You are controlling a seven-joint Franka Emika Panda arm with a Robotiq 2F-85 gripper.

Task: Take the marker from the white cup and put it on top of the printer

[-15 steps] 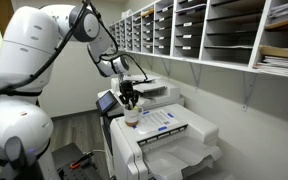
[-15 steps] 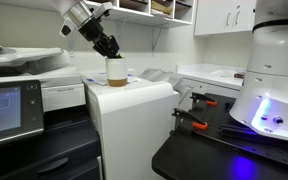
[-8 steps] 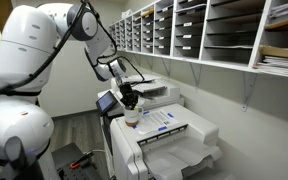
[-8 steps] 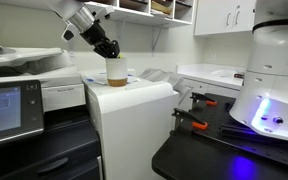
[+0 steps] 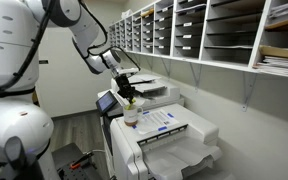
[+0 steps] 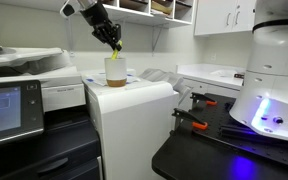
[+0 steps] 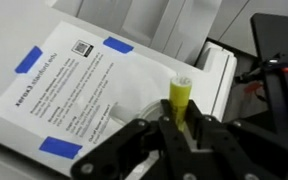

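Observation:
My gripper [image 6: 113, 40] is shut on the yellow marker [image 6: 118, 51] and holds it at a slant just above the white cup [image 6: 116, 72], which stands on the printer [image 6: 134, 115]. In an exterior view the gripper [image 5: 130, 92] hangs over the cup [image 5: 131, 117] at the near end of the printer's flat top [image 5: 179, 135]. In the wrist view the marker [image 7: 179, 98] sticks out between the fingers of the gripper [image 7: 176, 128]. Part of the cup's rim [image 7: 150, 108] shows below it, beside the blue-taped sheet [image 7: 69, 90].
A control panel with a screen [image 6: 9, 105] is built into the printer. Wall shelves of paper trays [image 5: 214, 35] run above the printer. The robot base [image 6: 269, 90] and a black table with clamps [image 6: 199, 125] lie to one side.
The gripper has risen from the cup's mouth with the marker in it; the marker's lower end is now around the cup's rim. The arm's upper links have swung upward.

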